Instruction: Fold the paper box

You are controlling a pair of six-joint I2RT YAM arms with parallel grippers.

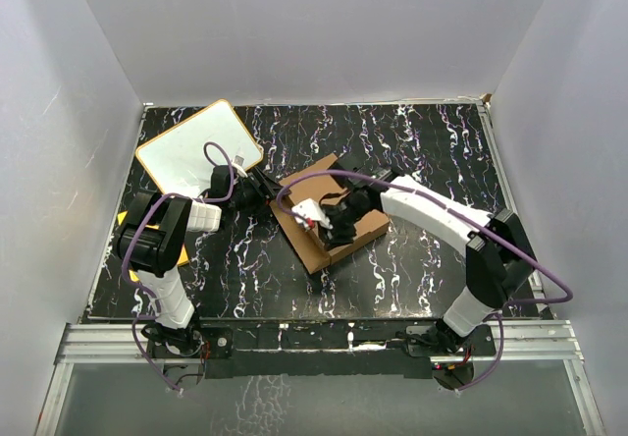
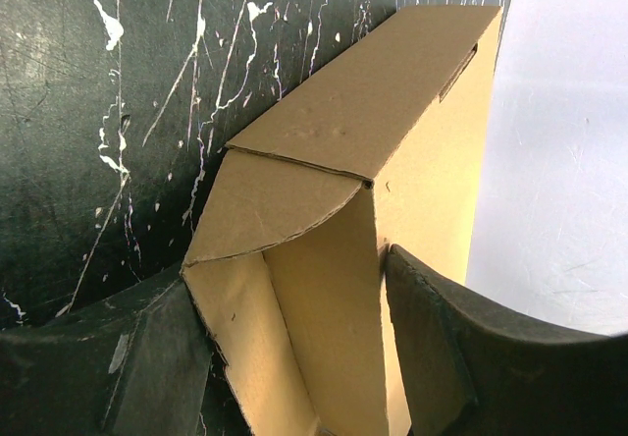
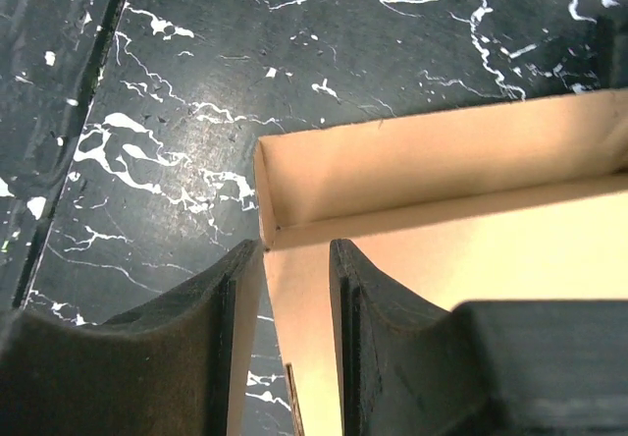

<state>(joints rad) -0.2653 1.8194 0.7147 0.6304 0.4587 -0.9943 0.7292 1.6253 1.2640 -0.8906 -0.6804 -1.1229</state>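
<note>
The paper box (image 1: pixel 329 222) is brown cardboard, partly folded, lying in the middle of the table. My left gripper (image 1: pixel 257 192) is at its left corner. In the left wrist view both fingers (image 2: pixel 446 357) press against a folded side wall and corner flap of the box (image 2: pixel 324 289) from either side. My right gripper (image 1: pixel 334 222) is over the box's middle. In the right wrist view its jaws (image 3: pixel 294 343) straddle a wall edge of the box (image 3: pixel 422 176) near an inner corner, with a gap left between them.
A white board with an orange rim (image 1: pixel 196 147) lies at the back left, just behind my left arm. A flat orange-yellow sheet (image 1: pixel 126 222) peeks out under the left arm. Grey walls enclose the black marbled table (image 1: pixel 412 141).
</note>
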